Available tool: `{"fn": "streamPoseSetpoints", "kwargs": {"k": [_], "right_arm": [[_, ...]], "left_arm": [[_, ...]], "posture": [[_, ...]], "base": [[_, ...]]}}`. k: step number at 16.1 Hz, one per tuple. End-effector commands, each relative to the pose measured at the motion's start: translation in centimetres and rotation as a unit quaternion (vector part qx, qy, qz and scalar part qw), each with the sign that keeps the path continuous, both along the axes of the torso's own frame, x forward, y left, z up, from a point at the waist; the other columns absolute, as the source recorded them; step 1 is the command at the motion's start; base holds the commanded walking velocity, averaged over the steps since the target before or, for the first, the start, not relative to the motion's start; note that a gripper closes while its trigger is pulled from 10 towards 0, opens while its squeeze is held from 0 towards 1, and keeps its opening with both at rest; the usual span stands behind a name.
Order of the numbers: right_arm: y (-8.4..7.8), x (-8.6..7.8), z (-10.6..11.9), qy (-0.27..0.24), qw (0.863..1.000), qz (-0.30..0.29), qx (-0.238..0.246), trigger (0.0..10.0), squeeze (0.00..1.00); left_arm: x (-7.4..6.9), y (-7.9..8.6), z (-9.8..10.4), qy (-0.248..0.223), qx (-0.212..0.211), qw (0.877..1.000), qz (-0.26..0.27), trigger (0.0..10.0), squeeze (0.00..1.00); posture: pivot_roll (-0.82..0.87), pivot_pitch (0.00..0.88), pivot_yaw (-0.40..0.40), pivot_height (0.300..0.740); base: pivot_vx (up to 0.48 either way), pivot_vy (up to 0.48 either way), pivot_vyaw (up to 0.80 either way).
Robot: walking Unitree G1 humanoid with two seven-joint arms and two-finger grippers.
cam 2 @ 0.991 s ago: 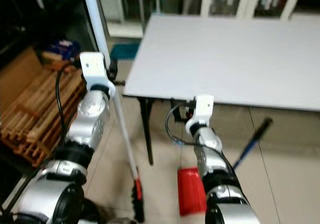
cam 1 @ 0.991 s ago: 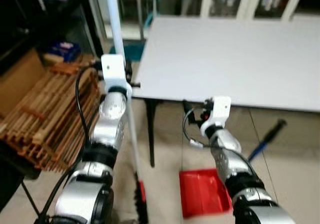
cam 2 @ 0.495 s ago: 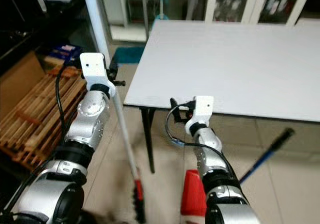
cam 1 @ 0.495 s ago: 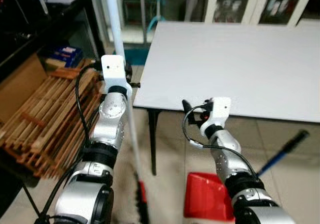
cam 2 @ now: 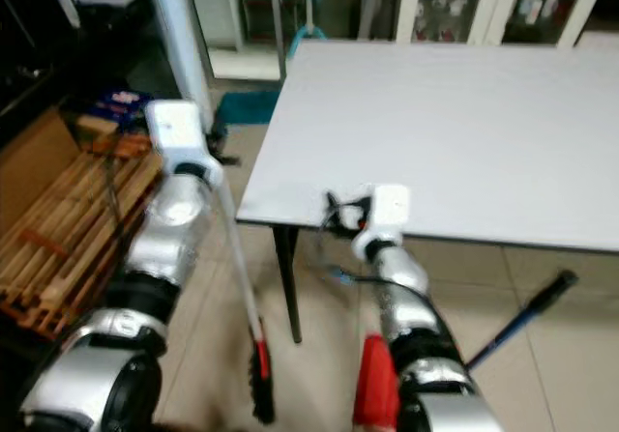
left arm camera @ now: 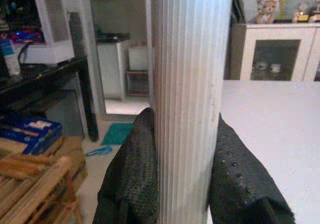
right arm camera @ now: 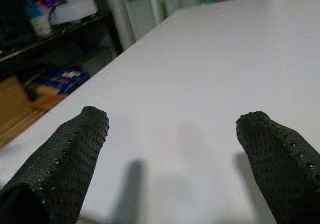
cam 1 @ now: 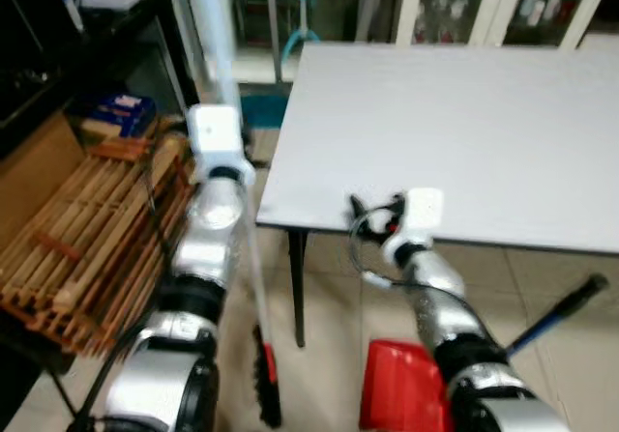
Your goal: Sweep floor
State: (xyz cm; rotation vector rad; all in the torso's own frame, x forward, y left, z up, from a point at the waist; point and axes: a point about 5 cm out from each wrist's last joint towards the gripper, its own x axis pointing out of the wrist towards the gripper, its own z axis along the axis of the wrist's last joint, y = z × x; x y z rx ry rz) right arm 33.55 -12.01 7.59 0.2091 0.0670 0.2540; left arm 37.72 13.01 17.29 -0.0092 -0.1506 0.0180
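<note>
In front of the robot stands a big white table point(cam 1: 464, 132) on dark legs, on a pale tiled floor point(cam 1: 329, 287), with glass-fronted cabinets point(cam 1: 484, 7) behind it. To the robot's left a stack of wooden slats point(cam 1: 87, 239) leans by a dark shelf, with a blue box point(cam 1: 121, 113) lying above it. The broom point(cam 2: 227, 248) rises as a long white ribbed handle beside the table's near corner, and its dark bristle head with a red collar rests on the tiles by the table leg. The head views only show the handle running past the left arm; the left wrist view shows that the left gripper point(left arm camera: 186, 154) is clamped on it, one black finger pressed to each side of the ribbed pole. A red dustpan point(cam 1: 401, 393) lies on the floor under the right arm, and its blue-and-black handle stands up at a slant further right. The right gripper point(right arm camera: 172, 149) hovers at the table's front edge; its wrist view shows the two fingers point(right arm camera: 75, 149) spread wide apart over the bare white top, holding nothing, which the blurred head views do not make clear.
</note>
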Motion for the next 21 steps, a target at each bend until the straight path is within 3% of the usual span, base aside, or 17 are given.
{"fn": "streamPoseSetpoints", "kwargs": {"k": [1,21], "right_arm": [[1.53,0.10,0.23,0.002,1.000,0.023,0.007,10.0,0.00],[0.86,0.08,-0.09,0.013,1.000,0.000,0.003,10.0,0.00]], "left_arm": [[0.13,0.00,1.60,-0.036,-0.012,0.999,-0.009,10.0,0.00],[0.00,-0.51,1.26,-0.031,-0.011,0.999,-0.025,10.0,0.00]], "posture": [[-0.04,0.007,0.032,0.740],[-0.04,0.025,0.029,0.740]], "base": [[0.000,0.000,0.00],[0.000,0.000,0.00]]}}
